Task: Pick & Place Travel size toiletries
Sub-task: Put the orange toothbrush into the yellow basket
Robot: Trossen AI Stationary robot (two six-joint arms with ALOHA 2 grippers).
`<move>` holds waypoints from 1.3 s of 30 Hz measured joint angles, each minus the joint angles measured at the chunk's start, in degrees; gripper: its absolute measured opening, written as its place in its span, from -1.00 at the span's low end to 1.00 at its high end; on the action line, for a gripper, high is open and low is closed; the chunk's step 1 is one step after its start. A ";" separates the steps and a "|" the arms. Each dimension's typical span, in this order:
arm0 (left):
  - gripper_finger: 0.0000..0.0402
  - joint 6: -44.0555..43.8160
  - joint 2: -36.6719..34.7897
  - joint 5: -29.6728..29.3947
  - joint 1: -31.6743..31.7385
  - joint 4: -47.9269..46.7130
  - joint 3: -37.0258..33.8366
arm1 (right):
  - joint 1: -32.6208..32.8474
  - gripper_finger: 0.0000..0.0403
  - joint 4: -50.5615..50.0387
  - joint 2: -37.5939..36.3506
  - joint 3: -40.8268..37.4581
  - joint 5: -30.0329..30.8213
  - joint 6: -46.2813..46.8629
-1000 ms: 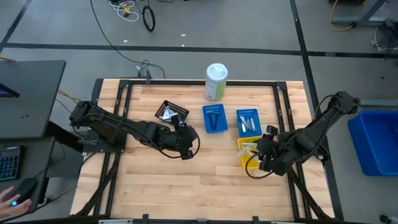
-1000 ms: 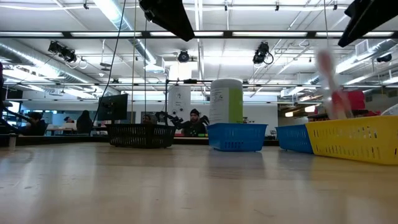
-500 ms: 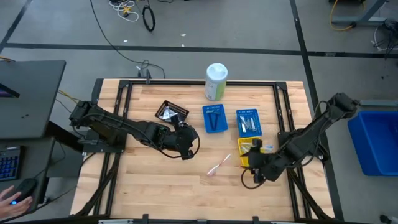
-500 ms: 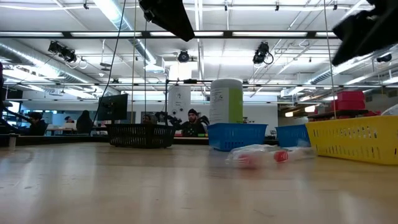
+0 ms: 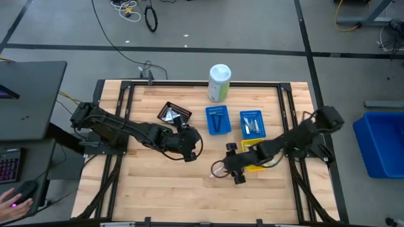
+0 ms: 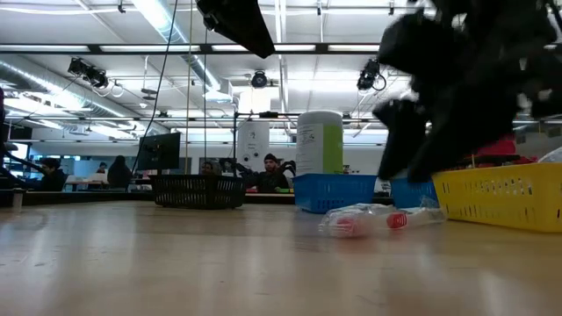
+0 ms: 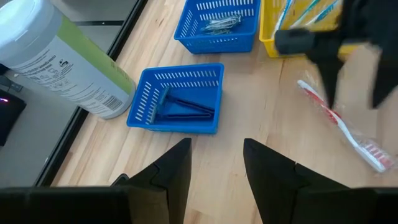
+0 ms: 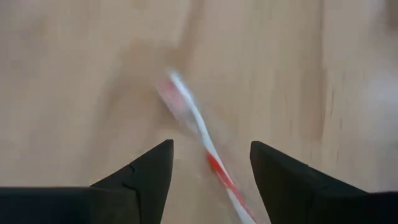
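Observation:
A red-and-white toothbrush in a clear wrapper (image 6: 369, 221) lies flat on the wood, left of the yellow bin (image 5: 257, 165). It also shows in the high view as the toothbrush (image 5: 215, 174), in the left wrist view (image 7: 339, 124) and in the right wrist view (image 8: 199, 134). My right gripper (image 5: 232, 169) hovers open just over it, fingers either side of its line (image 8: 211, 168), and shows dark in the low view (image 6: 457, 96). My left gripper (image 5: 194, 144) waits open (image 7: 214, 168) at mid-table. More toothbrushes sit in the yellow bin (image 7: 298, 25).
A blue bin with dark razors (image 7: 177, 99) and a second blue bin with small white items (image 7: 221, 25) stand behind the toothbrush. The white-and-green canister (image 5: 219, 82) is at the far edge and a black basket (image 5: 173, 113) far left. Bare wood lies along the near side.
The toothbrush, a second ago upright and blurred at the yellow bin, has dropped and now lies flat on the table left of that bin. My right gripper has moved from beside the yellow bin toward the table's left and stands over the toothbrush.

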 joint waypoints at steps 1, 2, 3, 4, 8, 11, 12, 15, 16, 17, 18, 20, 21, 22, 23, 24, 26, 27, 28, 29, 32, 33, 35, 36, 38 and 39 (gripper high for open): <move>-0.23 0.02 0.00 0.00 0.00 -0.04 0.00 | -0.60 0.08 -1.48 1.58 0.53 0.02 -0.84; -0.23 0.02 0.00 0.00 0.00 -0.04 0.00 | -1.20 0.07 -2.91 3.11 0.92 0.01 -1.61; -0.23 0.02 0.00 0.00 0.00 -0.02 0.00 | -1.71 0.06 -4.08 4.56 1.21 0.03 -2.19; -0.23 0.02 0.00 0.00 0.00 -0.04 0.00 | -2.11 0.05 -4.57 5.79 1.42 -0.01 -2.44; -0.23 0.13 0.00 0.00 0.00 -0.07 0.00 | -3.02 -0.04 -5.24 8.35 2.19 -0.34 -3.90; -0.23 0.15 0.00 0.00 0.00 -0.08 0.00 | -3.24 -0.19 -5.49 8.80 2.15 -0.93 -4.15; -0.23 0.15 0.00 0.00 0.00 -0.09 0.00 | -3.30 -0.26 -5.51 8.74 2.13 -1.46 -4.20; -0.23 0.21 0.00 0.00 0.00 -0.09 0.00 | -3.55 -0.50 -5.42 8.34 2.07 -3.46 -4.40; -0.23 0.19 0.00 0.00 0.00 -0.09 0.00 | -3.60 -0.58 -5.38 8.12 2.03 -3.76 -4.49; -0.23 0.13 0.00 0.00 0.00 -0.09 0.00 | -3.60 -0.66 -5.40 7.94 2.00 -3.87 -4.51; -0.23 0.13 0.00 0.00 0.00 -0.09 0.00 | -3.60 -0.73 -5.65 7.69 2.02 -3.81 -4.47; -0.23 0.24 0.00 0.00 0.00 -0.10 0.00 | -3.62 -0.86 -9.58 6.45 2.84 -3.80 -4.30; -0.23 0.24 0.00 0.00 0.00 -0.10 0.00 | -3.62 -0.91 -13.34 5.59 3.73 -3.81 -4.21; -0.23 0.25 0.00 0.00 0.00 -0.10 0.00 | -3.62 -0.92 -17.38 4.57 4.99 -3.69 -3.83; -0.23 0.26 0.00 0.00 0.00 -0.11 0.00 | -3.60 -0.92 -21.24 3.40 6.85 -2.86 -3.21; -0.23 0.26 0.00 0.00 0.00 -0.10 0.00 | -3.53 -0.92 -25.31 1.98 9.03 -1.53 -1.88; -0.23 0.26 0.00 0.00 0.00 -0.11 0.00 | -3.38 -0.90 -35.46 -0.71 13.61 0.66 2.20; -0.23 0.26 0.00 0.00 0.00 -0.11 0.00 | -3.40 -0.88 -40.78 -1.53 16.01 0.79 4.67; -0.23 0.26 0.00 0.00 0.00 -0.11 0.00 | -3.40 -0.87 -46.00 -2.26 18.40 0.58 7.72; -0.23 0.26 0.00 0.00 0.00 -0.14 0.00 | -3.41 -0.85 -50.66 -3.12 20.90 0.06 10.90; -0.23 0.26 0.00 0.00 0.00 -0.41 0.01 | -3.53 -0.84 -62.30 -5.62 27.76 -3.23 21.43; -0.23 0.26 0.00 0.00 0.00 -0.38 0.02 | -3.51 -0.84 -64.84 -6.06 29.02 -3.71 24.18; -0.23 0.26 0.00 0.00 0.00 -0.48 0.02 | -3.24 -0.84 -65.54 -7.15 30.42 -2.99 28.98; -0.23 0.26 0.00 0.00 0.00 -0.50 0.02 | -2.96 -0.84 -65.12 -8.01 30.62 -2.95 30.32; -0.23 0.26 0.00 0.00 0.00 -0.50 0.02 | -2.46 -0.84 -65.55 -9.02 30.70 -3.38 31.53; -0.23 0.26 0.00 0.00 0.00 -0.52 0.02 | -2.08 -0.84 -65.85 -9.08 30.68 -4.02 31.93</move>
